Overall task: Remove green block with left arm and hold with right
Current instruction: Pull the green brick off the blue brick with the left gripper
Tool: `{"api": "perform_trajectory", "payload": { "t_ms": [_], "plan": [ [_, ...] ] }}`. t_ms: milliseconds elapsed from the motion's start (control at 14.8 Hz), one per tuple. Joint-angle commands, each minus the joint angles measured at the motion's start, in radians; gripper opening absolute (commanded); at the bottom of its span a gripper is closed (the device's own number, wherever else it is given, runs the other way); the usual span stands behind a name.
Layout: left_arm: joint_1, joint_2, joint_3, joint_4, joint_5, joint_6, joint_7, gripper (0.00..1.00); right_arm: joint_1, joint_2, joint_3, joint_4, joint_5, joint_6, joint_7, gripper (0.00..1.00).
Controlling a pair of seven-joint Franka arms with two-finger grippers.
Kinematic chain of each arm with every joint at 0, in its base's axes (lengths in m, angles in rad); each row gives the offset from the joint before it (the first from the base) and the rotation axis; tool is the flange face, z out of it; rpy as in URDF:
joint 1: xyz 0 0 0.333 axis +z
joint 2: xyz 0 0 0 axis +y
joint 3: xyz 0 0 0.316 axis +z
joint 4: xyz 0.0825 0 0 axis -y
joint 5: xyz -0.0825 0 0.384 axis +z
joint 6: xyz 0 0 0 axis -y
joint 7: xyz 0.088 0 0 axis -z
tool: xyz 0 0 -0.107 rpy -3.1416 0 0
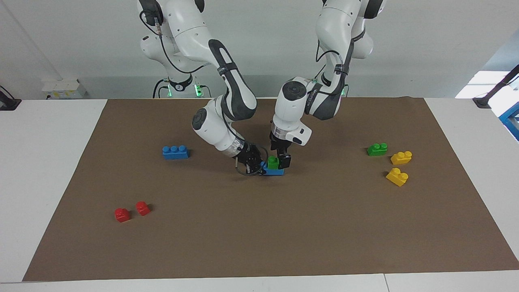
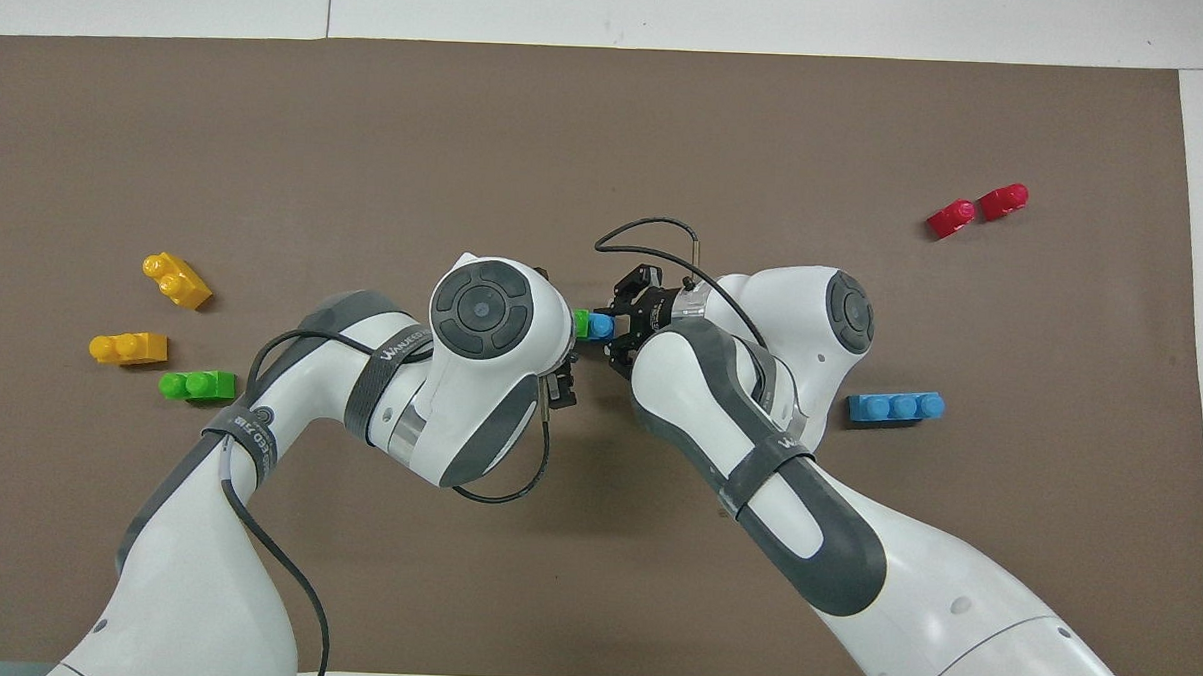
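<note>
Nearest the camera in the facing view, two small red blocks [image 1: 122, 215] [image 1: 142, 208] sit side by side on the brown mat [image 1: 259, 243] that covers the tabletop [image 1: 40, 162], toward the corner at the right arm's end along the edge farthest from the robots. A long blue three-stud brick [image 1: 175, 152] lies alone, closer to the robots at that same end. At the middle of the mat stands a small stack: a green block [image 1: 273, 162] pressed onto a blue brick [image 1: 274, 171] that rests flat on the mat. The left hand [image 1: 279, 160] comes straight down on the stack, and its black fingers are wide open, not yet gripping the green block. The right hand [image 1: 256, 164], with its thin wire loop, reaches in low and tilted from the right arm's side and grips the blue brick at the base of the stack, its fingers closed on that brick's end. In the overhead view the left arm's wrist covers most of the stack, so only a sliver of green [image 2: 581, 323] and a blue stud [image 2: 600, 326] show between the two hands. Toward the left arm's end of the tabletop, a second green two-stud block [image 1: 377, 149] lies loose on the mat, with two yellow two-stud bricks [image 1: 401, 157] [image 1: 397, 176] just beside it, both closer to the edge farthest from the robots.
</note>
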Motion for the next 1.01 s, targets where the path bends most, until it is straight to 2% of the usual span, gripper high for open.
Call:
{"api": "perform_trajectory", "payload": {
  "t_ms": [0,135,608,945],
  "plan": [
    [-0.008,0.009,0.008,0.004,0.025,0.015,-0.026,0.7,-0.009,0.017,0.004,0.022,0.027,-0.002,0.003,0.0],
    [-0.006,0.009,0.008,0.004,0.04,0.018,-0.018,0.0,-0.009,0.017,0.002,0.023,0.027,0.0,0.003,0.0],
    [0.0,0.006,0.008,0.015,0.04,0.017,-0.018,0.0,-0.006,0.021,0.002,0.025,0.025,0.018,-0.005,0.0],
    [0.04,-0.081,0.008,0.037,0.034,-0.074,-0.015,0.0,-0.005,0.023,0.002,0.025,0.025,0.018,-0.006,0.0]
  ]
}}
